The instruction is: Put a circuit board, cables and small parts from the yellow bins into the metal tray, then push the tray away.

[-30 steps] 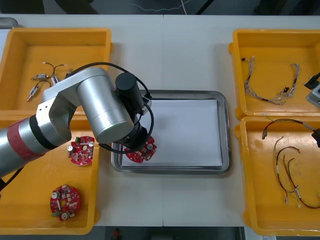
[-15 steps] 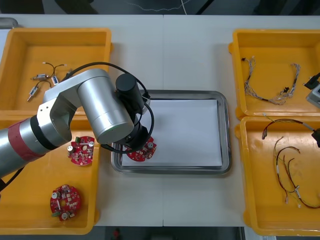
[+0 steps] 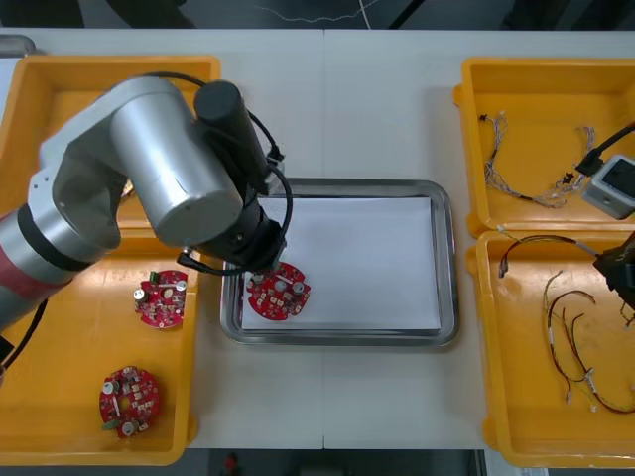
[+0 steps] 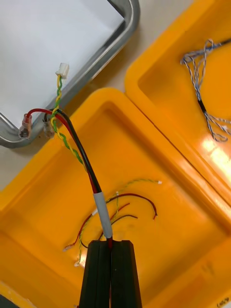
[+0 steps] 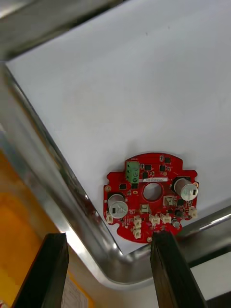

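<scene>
In tray (image 3: 337, 337) corner, round red board (image 3: 278, 295)

The front camera looks steeply down over the whole table (image 3: 327, 99). The wrist cameras ride close behind the left claw (image 5: 108, 236) and right claw (image 4: 111, 243), facing past them. All three views share the metal tray (image 3: 448, 268) beyond.

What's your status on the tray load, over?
Left gripper open above circuit board, which lies flat in near left corner of metal tray. Right gripper shut on cable, held above near right yellow bin. Nothing in the way.
</scene>
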`<state>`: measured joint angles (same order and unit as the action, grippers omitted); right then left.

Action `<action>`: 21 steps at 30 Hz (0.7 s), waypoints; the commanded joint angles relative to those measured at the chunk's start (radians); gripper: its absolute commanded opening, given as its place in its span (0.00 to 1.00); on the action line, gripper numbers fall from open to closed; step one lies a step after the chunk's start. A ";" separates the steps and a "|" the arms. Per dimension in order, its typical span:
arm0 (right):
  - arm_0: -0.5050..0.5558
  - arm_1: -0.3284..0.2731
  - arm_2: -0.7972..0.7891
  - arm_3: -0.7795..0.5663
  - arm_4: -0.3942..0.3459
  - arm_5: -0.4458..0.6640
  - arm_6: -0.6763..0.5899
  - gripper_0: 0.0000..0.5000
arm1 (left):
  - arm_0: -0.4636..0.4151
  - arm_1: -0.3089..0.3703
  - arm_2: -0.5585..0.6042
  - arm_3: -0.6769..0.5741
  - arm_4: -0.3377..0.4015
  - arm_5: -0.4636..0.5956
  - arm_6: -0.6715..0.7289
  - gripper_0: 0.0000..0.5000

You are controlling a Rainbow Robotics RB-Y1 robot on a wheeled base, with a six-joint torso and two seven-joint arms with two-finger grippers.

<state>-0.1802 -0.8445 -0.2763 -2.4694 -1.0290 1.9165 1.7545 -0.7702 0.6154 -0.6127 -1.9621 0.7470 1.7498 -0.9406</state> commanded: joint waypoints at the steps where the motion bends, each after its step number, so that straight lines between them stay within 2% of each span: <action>1: -0.105 -0.041 0.100 -0.034 -0.022 0.003 0.031 0.00 | -0.035 0.018 0.128 -0.067 0.058 0.083 0.075 1.00; 8: -0.248 -0.039 0.290 -0.051 0.004 0.003 0.033 0.00 | -0.034 0.073 0.257 -0.055 0.092 0.170 -0.052 1.00; 13: -0.351 -0.036 0.457 -0.049 0.043 0.003 0.034 0.00 | -0.034 0.115 0.346 0.009 0.140 0.170 -0.147 1.00; 16: -0.398 -0.028 0.548 -0.046 0.073 0.003 0.037 0.00 | -0.034 0.139 0.381 0.049 0.140 0.170 -0.205 1.00; 21: -0.483 0.035 0.695 -0.008 0.135 0.003 0.049 0.00 | -0.034 0.173 0.435 0.144 0.140 0.170 -0.325 1.00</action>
<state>-0.5903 -0.8444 0.3475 -2.4889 -0.9240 1.9170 1.7547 -0.7702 0.7340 -0.2281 -1.8559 0.8787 1.9113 -1.1145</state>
